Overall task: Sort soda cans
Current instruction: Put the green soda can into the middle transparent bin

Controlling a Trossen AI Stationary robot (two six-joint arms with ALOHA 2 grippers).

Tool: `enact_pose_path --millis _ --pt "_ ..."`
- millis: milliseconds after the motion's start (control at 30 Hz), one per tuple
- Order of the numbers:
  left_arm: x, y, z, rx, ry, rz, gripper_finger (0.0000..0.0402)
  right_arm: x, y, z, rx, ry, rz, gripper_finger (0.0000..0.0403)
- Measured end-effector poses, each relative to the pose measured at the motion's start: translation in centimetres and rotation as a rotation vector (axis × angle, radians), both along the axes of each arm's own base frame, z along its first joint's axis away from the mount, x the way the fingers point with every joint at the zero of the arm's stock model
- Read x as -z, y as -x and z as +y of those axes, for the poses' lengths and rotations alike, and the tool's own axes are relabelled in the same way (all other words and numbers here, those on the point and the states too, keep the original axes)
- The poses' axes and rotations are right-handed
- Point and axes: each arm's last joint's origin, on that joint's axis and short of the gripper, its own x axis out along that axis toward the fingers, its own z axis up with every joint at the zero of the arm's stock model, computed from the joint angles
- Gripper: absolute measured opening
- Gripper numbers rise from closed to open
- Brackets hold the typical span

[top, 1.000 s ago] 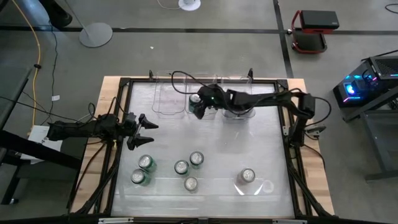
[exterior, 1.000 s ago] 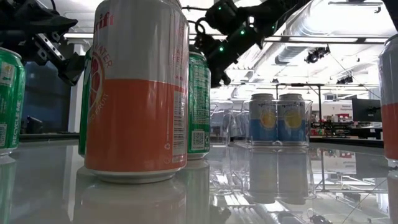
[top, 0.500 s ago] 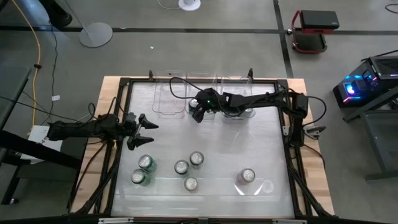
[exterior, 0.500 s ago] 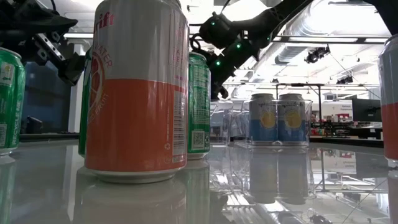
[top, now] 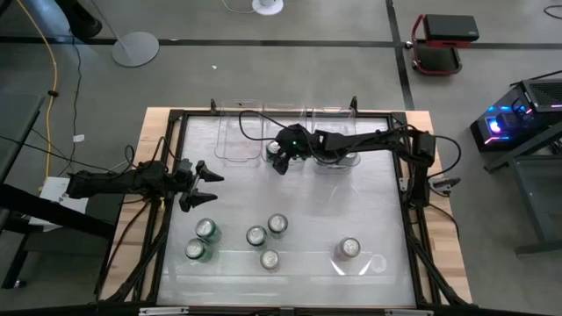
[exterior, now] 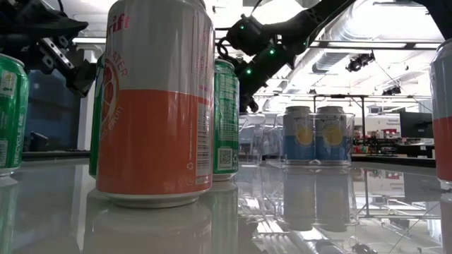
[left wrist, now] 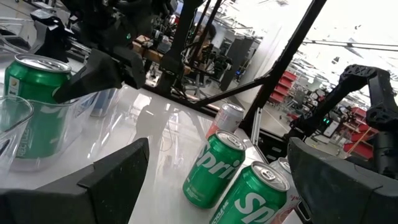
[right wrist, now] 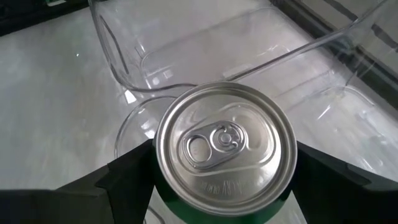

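A green soda can (right wrist: 225,146) with a silver top stands upright inside the middle clear bin (top: 290,132) at the table's far side; it also shows in the left wrist view (left wrist: 34,106). My right gripper (top: 279,160) reaches in from the right, slanting down. It is open, with one finger close on each side of the can. Several more soda cans stand on their bases near the front edge: green ones (top: 207,230) (top: 195,249), others (top: 269,259) (top: 349,249). My left gripper (top: 204,180) waits open at the table's left, level, touching nothing. My right gripper has its fingers (right wrist: 127,177) beside the green can's two sides just below the rim (right wrist: 163,163), coming slanting down from the table's right. I cannot tell whether they touch the can. The can stands upright inside the bin.
Three clear bins line the far edge: left (top: 237,140), middle, right (top: 341,160). Two blue-and-yellow cans (exterior: 314,134) stand in one clear bin. A black frame rail (top: 171,158) runs round the table. The table's middle (top: 299,197) has free room.
My right gripper has sunk toward the middle bin and shifted slightly toward the table's near edge, tipping a little further downward, and is still moving slowly. My left arm has kept still.
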Motion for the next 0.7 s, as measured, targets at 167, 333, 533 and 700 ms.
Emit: enact_pose_path --millis 167,333,533,700 --pt "0.0 0.0 0.0 0.0 0.0 0.0 0.036 0.11 0.07 0.06 0.005 -0.021 0.008 0.0312" --pt "0.0 0.0 0.0 0.0 0.0 0.0 0.036 0.08 0.05 0.06 -0.001 -0.024 0.004 0.0314" --pt "0.0 0.0 0.0 0.0 -0.001 0.0 0.036 -0.01 0.06 -0.15 -0.018 -0.044 -0.01 0.0342" --pt "0.0 0.0 0.0 0.0 0.0 0.0 0.036 -0.06 0.13 -0.42 -0.011 -0.044 -0.013 0.0354"
